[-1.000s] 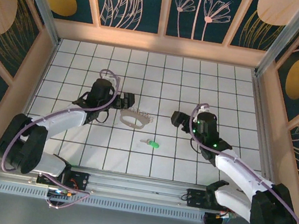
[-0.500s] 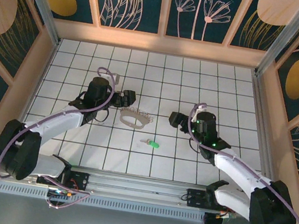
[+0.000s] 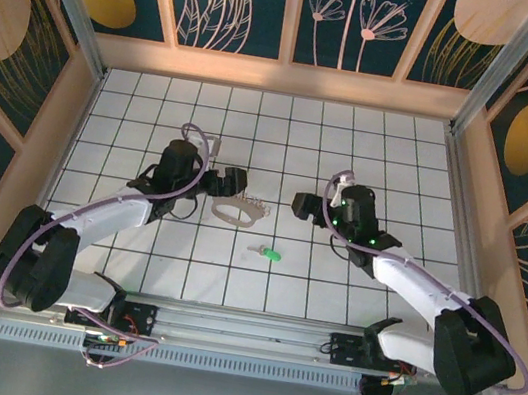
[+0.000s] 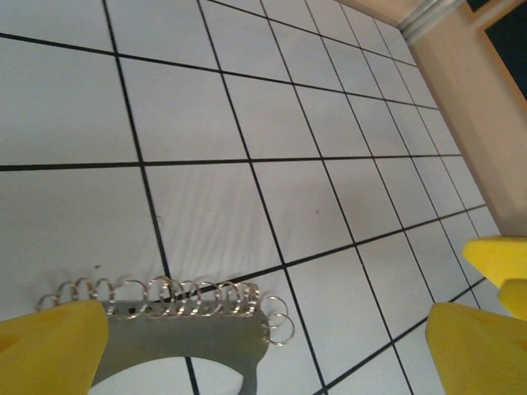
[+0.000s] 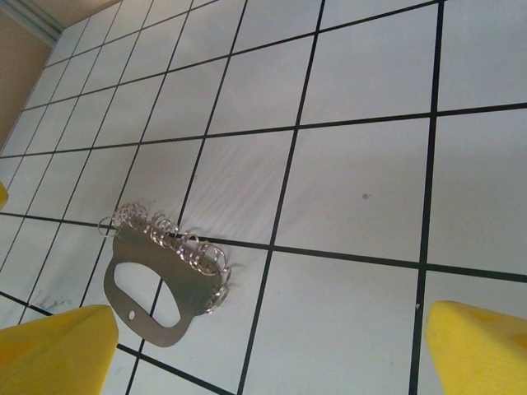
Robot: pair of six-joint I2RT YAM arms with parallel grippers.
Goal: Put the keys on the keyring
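Keyring (image 3: 238,211): lies flat on the white gridded table (image 3: 374,145), a little left of the middle, between the two grippers and nearer the left one.
Left arm: white links reach from the near-left base up and to the right, with a lilac cable looped over the wrist.
Left gripper (image 3: 230,181): released, jaws spread wide, just beside the keyring's far-left end and pointing right.
Left wrist view: the left gripper's (image 4: 265,350) yellow pads (image 4: 51,346) sit at the two lower corners. The keyring (image 4: 185,341) shows as a flat grey metal plate with a row of small silver split rings along its far edge. The left pad overlaps the plate's end, but I cannot tell whether they touch.
Key (image 3: 268,253): on the table near and to the right of the keyring, apart from it, green head to the right and short silver blade to the left.
Right gripper (image 3: 301,206): released, jaws wide apart, to the right of the keyring and beyond the key, pointing left.
Right wrist view: the right gripper's (image 5: 265,354) yellow pads (image 5: 53,350) frame the lower corners. The keyring (image 5: 177,311) lies ahead at lower left, its plate showing an oval cut-out, a small hole and rings along the upper edge.
Right arm: white links run from the near-right base up and to the left.
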